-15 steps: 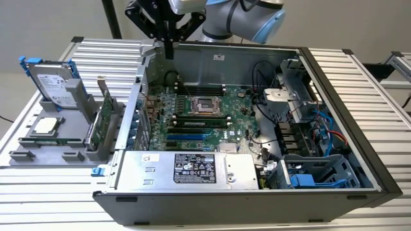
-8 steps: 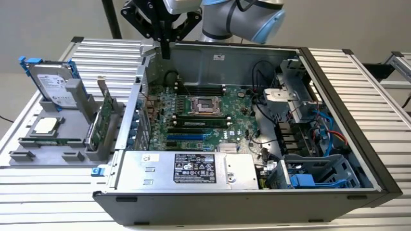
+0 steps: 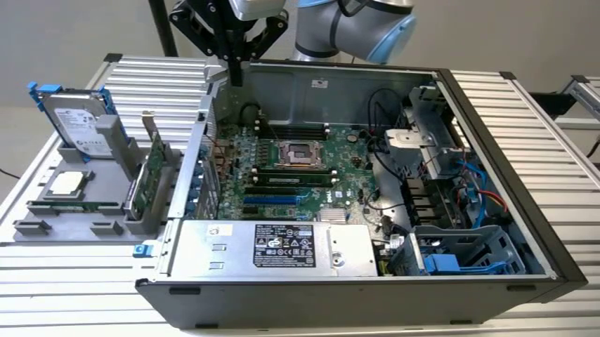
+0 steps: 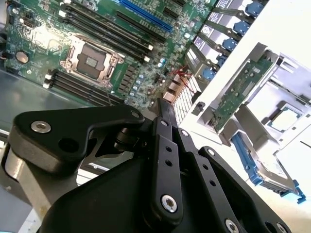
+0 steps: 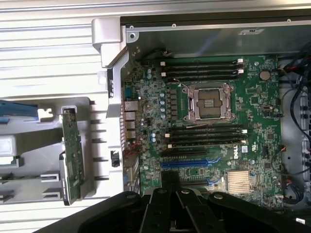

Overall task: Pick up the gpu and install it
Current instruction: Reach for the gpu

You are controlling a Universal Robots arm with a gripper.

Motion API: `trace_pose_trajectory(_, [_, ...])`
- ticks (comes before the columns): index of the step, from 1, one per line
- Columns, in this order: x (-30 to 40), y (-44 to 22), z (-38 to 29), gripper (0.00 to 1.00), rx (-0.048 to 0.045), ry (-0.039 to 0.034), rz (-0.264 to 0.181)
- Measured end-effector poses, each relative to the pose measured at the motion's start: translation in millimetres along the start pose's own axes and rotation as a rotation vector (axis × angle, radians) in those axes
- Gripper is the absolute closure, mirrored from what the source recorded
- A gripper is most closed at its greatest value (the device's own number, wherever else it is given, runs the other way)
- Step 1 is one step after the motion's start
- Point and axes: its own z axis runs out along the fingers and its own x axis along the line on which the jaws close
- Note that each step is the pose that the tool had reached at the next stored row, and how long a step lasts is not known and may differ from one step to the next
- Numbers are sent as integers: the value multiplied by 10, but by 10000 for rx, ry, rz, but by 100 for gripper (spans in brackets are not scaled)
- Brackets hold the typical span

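Observation:
The gpu (image 3: 153, 177) is a green circuit-board card standing on edge in a slot of the grey holder (image 3: 56, 228), at the exterior view's left, beside the open computer case (image 3: 525, 175). It also appears in the first wrist view as the gpu (image 5: 73, 155) and in the second wrist view as the gpu (image 4: 243, 90). My gripper (image 3: 236, 74) hangs above the case's rear left corner, well above and behind the card. Its black fingers (image 4: 165, 109) are together with nothing between them. In the first wrist view the gripper (image 5: 170, 189) hovers over the motherboard's (image 5: 214, 126) lower slots.
A silver hard drive with blue rails (image 3: 80, 123), a processor chip (image 3: 67, 184) and a memory stick (image 3: 75, 207) sit in the same holder. Inside the case lie the blue expansion slot (image 3: 272, 200), the power supply (image 3: 272, 246) and cables at the right (image 3: 450, 189).

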Motion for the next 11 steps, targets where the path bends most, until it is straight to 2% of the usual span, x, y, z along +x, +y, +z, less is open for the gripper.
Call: trace_pose_trajectory(11, [94, -11, -2, 100, -4, 0, 0])
